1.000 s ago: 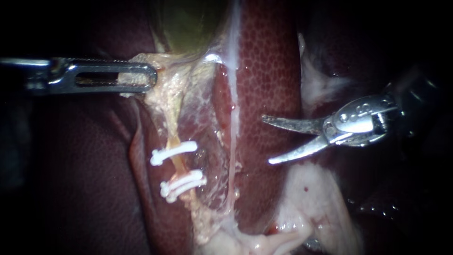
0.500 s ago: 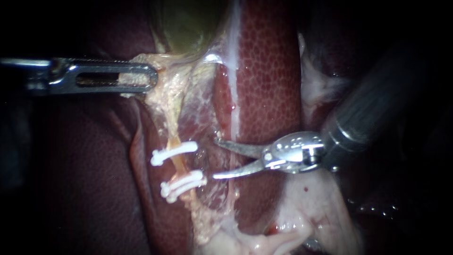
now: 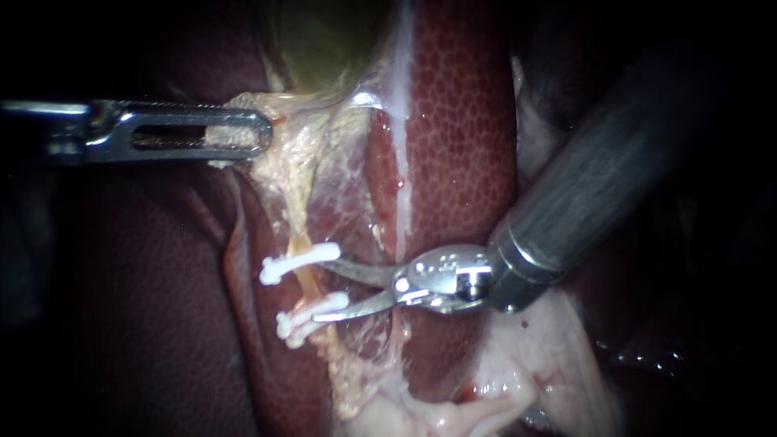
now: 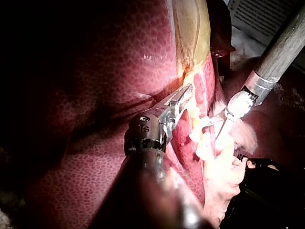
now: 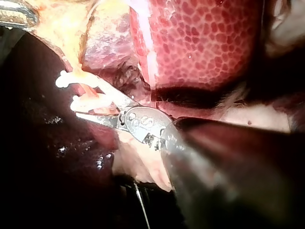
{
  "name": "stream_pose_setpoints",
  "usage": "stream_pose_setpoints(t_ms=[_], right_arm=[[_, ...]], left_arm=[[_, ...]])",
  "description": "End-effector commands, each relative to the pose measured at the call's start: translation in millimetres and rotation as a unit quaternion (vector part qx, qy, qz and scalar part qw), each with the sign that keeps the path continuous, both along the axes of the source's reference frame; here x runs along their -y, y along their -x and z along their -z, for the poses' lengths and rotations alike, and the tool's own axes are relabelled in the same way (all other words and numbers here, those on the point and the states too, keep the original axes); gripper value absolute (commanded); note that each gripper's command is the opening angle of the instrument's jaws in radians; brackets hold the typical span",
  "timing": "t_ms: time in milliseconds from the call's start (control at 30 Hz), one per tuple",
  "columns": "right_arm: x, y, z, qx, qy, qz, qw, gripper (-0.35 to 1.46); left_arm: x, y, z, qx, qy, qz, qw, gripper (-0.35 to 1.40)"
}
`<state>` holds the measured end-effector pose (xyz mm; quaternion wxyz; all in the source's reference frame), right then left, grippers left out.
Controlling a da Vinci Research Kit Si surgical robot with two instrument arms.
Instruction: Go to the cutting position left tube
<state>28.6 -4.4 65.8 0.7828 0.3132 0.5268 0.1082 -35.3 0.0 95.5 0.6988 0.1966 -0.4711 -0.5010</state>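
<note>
From where I stand, the dark red liver (image 3: 461, 146) fills most of the field, with the greenish gallbladder (image 3: 324, 40) at the far end. The right tool (image 3: 328, 289) comes in from the upper right, its thick grey shaft lying across the liver. Its two curved blades stand apart with nothing gripped between them. The left tool (image 3: 257, 133) reaches in from the left and is clamped on pale tissue (image 3: 283, 170) just below the gallbladder, holding it taut. The left tube (image 3: 306, 279) runs down from there, orange and thin, with an upper clip (image 3: 298, 261) and lower clips (image 3: 312, 316) across it. The blade tips sit right at these clips, one near each. I cannot tell whether the tube is yet fully inside the opening. To do this well, I would say the blades should straddle the bare stretch between the clips, square to the tube, touching neither clip. A pale strand (image 3: 398, 243) passes under the blades' hinge and, I would judge, must stay out of the bite.
</note>
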Motion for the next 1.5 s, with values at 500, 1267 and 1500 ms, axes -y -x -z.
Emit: stream_pose_setpoints(t_ms=[500, 1267, 1500], right_arm=[[0.1, -1.6, 0.4, -0.016, -0.009, 0.024, 0.9995, 1.43], [1.2, -5.8, -0.7, -0.018, -0.063, 0.055, 0.9964, 1.38], [1.1, -6.9, -1.0, -0.005, -0.075, 0.040, 0.9964, 1.35]], left_arm=[[0.0, 0.2, 0.1, -0.001, 0.000, 0.001, 1.0000, -0.35], [0.0, 0.5, 0.1, -0.001, 0.000, 0.002, 1.0000, -0.35], [0.0, 0.6, 0.0, -0.001, 0.000, 0.002, 1.0000, -0.35]])
